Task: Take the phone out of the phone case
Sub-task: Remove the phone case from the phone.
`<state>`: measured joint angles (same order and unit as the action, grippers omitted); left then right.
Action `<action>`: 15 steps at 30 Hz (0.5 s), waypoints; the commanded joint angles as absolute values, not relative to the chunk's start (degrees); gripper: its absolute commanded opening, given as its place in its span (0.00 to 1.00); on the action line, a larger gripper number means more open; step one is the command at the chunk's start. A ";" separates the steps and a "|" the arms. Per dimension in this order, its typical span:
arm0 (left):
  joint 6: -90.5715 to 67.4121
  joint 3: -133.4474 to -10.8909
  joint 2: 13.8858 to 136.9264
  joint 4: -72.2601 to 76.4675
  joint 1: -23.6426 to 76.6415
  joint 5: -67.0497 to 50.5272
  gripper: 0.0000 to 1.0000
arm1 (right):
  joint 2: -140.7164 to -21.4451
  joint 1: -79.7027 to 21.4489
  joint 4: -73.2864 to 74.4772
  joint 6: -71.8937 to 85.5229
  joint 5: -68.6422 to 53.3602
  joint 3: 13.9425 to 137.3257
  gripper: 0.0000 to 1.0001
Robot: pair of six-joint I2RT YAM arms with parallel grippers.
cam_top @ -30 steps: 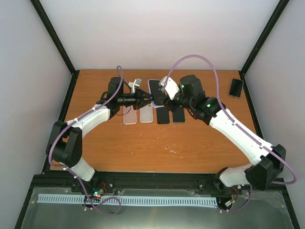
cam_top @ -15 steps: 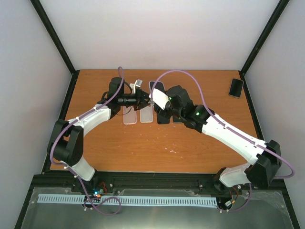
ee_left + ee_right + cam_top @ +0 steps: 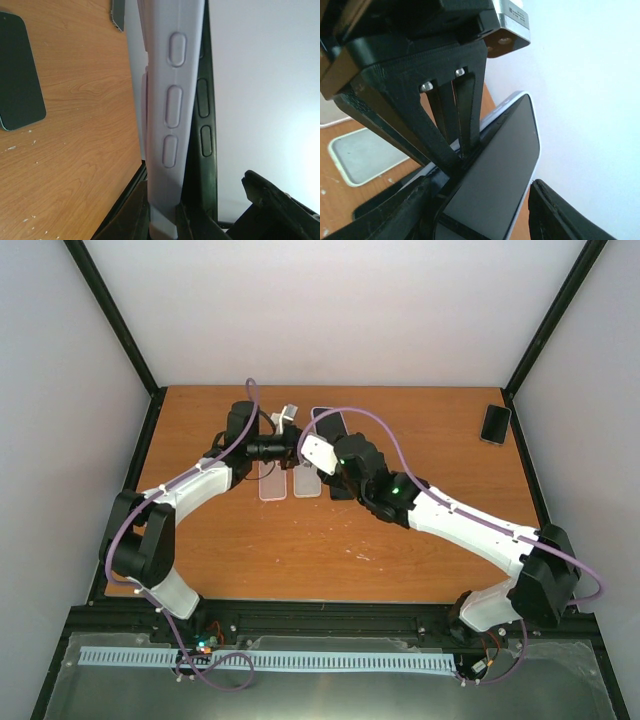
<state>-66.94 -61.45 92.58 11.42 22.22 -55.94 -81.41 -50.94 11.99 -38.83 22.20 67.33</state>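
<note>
The phone (image 3: 495, 165) has a black screen and sits in a pale white case (image 3: 170, 100), held screen-up above the back of the table (image 3: 300, 540). My left gripper (image 3: 167, 210) is shut on the case's lower end. The phone's dark side (image 3: 202, 115) shows beside the case's button bumps. In the top view the left gripper (image 3: 290, 448) meets my right gripper (image 3: 322, 440) at the cased phone (image 3: 330, 422). My right gripper (image 3: 485, 205) is open, its jaws straddling the phone, with a gap at the right finger (image 3: 560, 210). The left fingers (image 3: 455, 110) cross the phone's edge.
Two pale empty cases (image 3: 272, 483) (image 3: 306, 483) lie on the table under the grippers, with dark phones (image 3: 343, 486) beside them, partly hidden by the right arm. Another dark phone (image 3: 495, 424) lies at the back right corner. A dark phone (image 3: 17, 75) shows in the left wrist view.
My right arm has swung left, turning its gripper beside the left gripper and the phone. The left arm has hardly moved.
</note>
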 commanded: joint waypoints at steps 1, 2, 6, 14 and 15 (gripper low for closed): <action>-68.29 -62.67 90.57 17.15 21.88 -59.60 0.01 | -82.85 -51.28 4.10 -44.87 31.34 63.43 0.54; -68.46 -62.60 90.64 17.40 21.88 -59.78 0.01 | -83.02 -51.29 2.75 -45.91 32.16 62.68 0.54; -68.55 -62.58 90.57 17.80 21.88 -60.65 0.01 | -83.99 -51.25 -1.39 -49.32 34.88 60.88 0.54; -68.46 -61.93 89.77 18.06 21.88 -61.69 0.01 | -85.69 -50.58 -7.25 -52.84 37.40 60.24 0.51; -68.39 -61.84 89.63 18.02 21.88 -61.70 0.01 | -85.97 -50.29 -7.60 -53.23 37.56 60.47 0.51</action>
